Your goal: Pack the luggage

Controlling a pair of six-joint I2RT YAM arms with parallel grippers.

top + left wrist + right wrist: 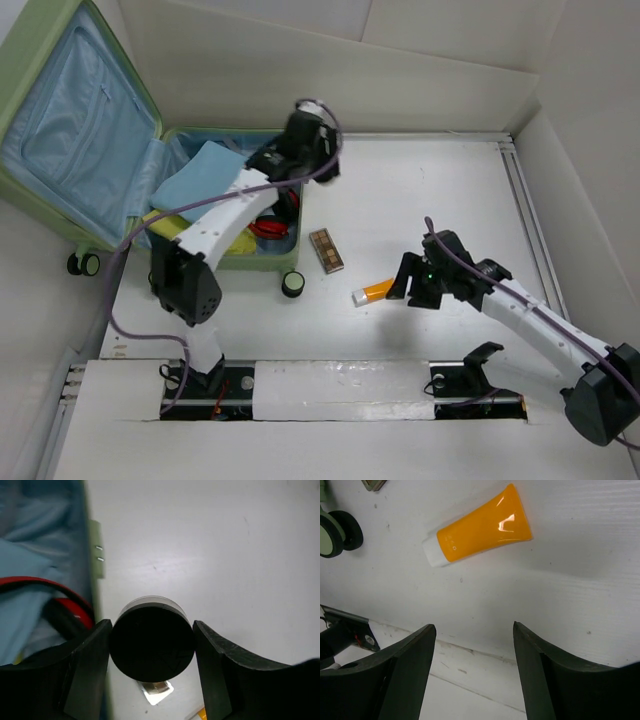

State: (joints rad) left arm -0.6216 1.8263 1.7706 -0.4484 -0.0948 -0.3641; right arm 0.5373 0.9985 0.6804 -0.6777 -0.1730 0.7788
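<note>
The pale green luggage (22, 60) lies open at the back left, its blue-lined lid up. In it lie a folded blue cloth (200, 175), something yellow (235, 242) and a red item (265, 228). My left gripper (323, 166) hangs over the luggage's right edge (95, 555); in the left wrist view the gripper (151, 625) is shut on a round black-capped jar (152, 642). My right gripper (405, 285) is open and empty, just right of an orange tube (373, 291). In the right wrist view the tube (480, 527) lies beyond the gripper (472, 627).
A brown makeup palette (327, 250) lies on the table right of the luggage, and shows under the jar in the left wrist view (157, 690). A luggage wheel (293, 284) stands near it and shows in the right wrist view (340, 530). White walls enclose the table.
</note>
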